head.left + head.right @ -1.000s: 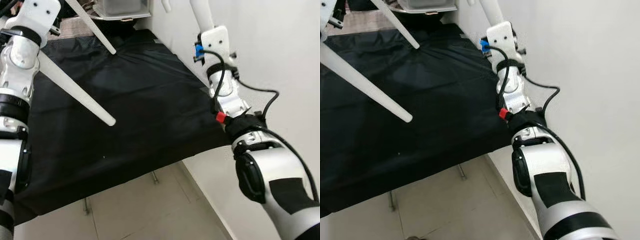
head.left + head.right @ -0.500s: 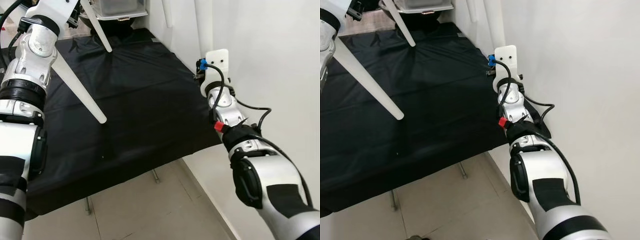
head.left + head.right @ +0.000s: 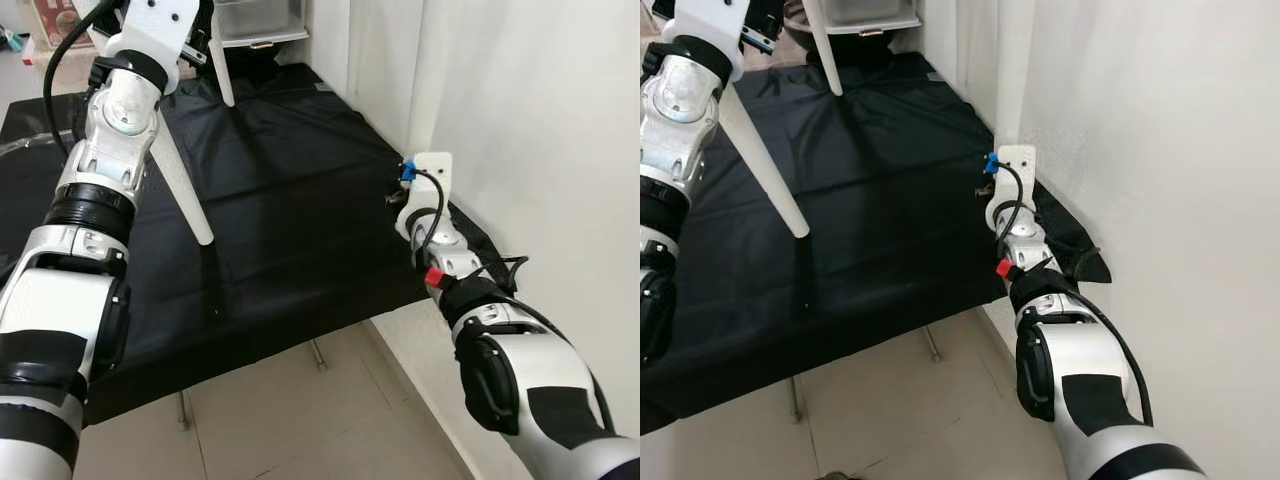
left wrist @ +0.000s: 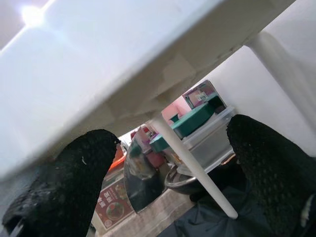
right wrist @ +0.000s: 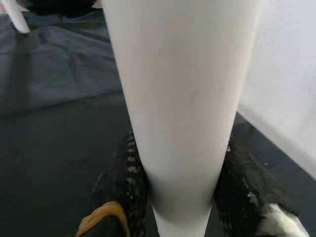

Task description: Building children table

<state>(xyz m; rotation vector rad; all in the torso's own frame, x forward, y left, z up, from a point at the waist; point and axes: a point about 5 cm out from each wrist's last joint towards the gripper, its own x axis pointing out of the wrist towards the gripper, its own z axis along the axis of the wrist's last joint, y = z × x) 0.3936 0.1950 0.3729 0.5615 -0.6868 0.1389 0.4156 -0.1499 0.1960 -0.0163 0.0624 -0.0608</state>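
White plastic children's table, rigid, light, slick: right claw clamps its leg; left claw spans wide beneath the top.

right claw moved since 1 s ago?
Yes. The right claw, shut on the white table leg, has come down along the wall toward the black cloth's edge.

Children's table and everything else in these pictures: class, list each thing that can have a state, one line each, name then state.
Children's table: raised and tilted, legs attached.
Near table leg: tip just above the cloth.
Right table leg: upright beside the wall, clamped.
Left gripper: under the tabletop edge, fingers apart.
Right gripper: shut on the right table leg.
Black cloth: spread out, wrinkled.
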